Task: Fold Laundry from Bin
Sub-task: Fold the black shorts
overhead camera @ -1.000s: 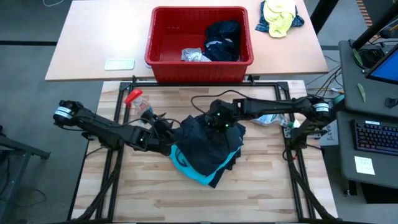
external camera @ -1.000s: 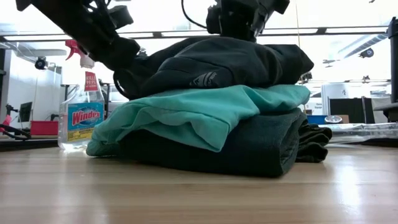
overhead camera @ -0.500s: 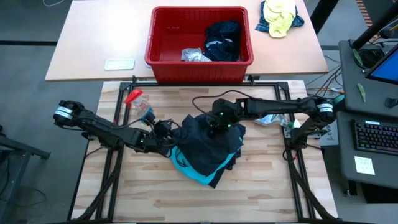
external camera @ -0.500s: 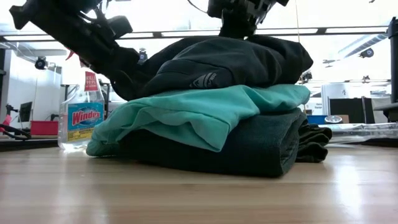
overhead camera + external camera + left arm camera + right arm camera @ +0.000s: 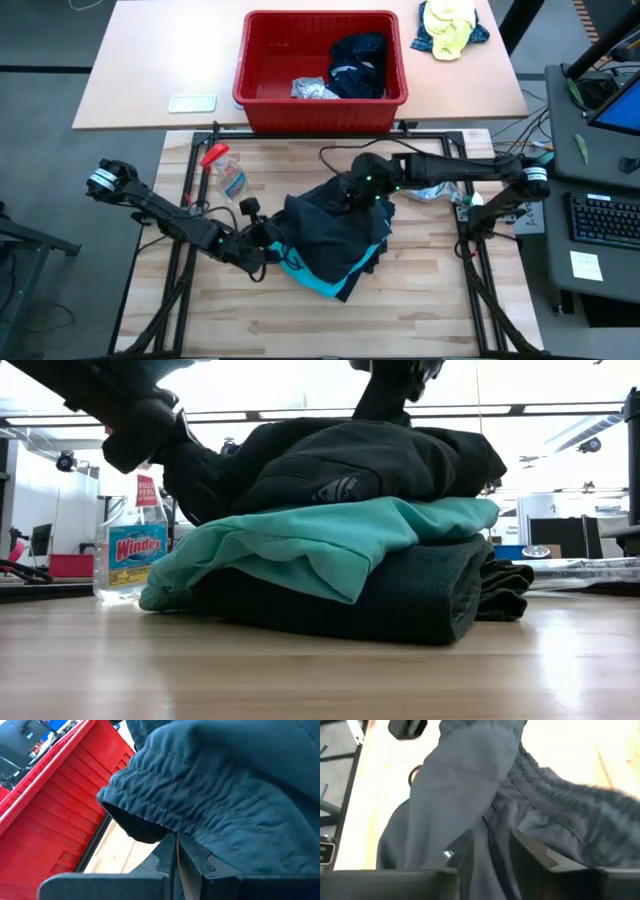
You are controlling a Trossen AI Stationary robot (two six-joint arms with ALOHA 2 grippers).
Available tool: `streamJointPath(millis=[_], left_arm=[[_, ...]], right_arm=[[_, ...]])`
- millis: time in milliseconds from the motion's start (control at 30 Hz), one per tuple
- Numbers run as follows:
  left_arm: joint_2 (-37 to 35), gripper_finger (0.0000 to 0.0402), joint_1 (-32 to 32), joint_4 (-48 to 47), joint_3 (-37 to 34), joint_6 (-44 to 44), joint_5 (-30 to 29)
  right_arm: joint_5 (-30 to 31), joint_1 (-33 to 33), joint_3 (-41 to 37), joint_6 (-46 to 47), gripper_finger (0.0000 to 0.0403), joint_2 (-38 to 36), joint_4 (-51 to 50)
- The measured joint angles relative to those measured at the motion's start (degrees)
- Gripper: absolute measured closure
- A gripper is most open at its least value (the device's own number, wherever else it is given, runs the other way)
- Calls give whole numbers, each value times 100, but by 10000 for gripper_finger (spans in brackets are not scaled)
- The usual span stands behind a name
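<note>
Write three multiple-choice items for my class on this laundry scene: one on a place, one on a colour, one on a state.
1. Where is the bin?
A. on the far table
B. on the floor
C. on the stack

2. What colour is the stack's middle layer?
A. red
B. turquoise
C. yellow

3. How are the left gripper's fingers?
A. wide open
B. out of view
C. shut on the dark garment

Key: 1 A, the high view shows it beyond the wooden table; 2 B, the low view shows turquoise between dark layers; 3 C, the left wrist view shows them pinching cloth.

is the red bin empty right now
No, the red bin still holds laundry: a dark navy garment and a light grey piece lie in its right half.
</note>
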Motion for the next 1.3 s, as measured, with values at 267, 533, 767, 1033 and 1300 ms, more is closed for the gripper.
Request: streamJointPath(millis=[267, 533, 767, 1033, 1300], left_arm=[[4, 401, 1, 9, 2, -48, 6], [4, 401, 2, 47, -13, -89, 9], [4, 402, 2, 59, -15, -89, 8], [7, 402, 2, 165, -22, -89, -37], [7, 401, -2, 300, -22, -75, -742]], right_arm=[[-2, 24, 65, -217, 192, 80, 822], [3, -11, 88, -300, 119, 692, 1240], [-27, -18, 187, -197, 95, 1115, 1303], [-583, -18, 281, -192, 188, 1227, 1339], [-963, 23, 281, -375, 382, 1229, 1333]])
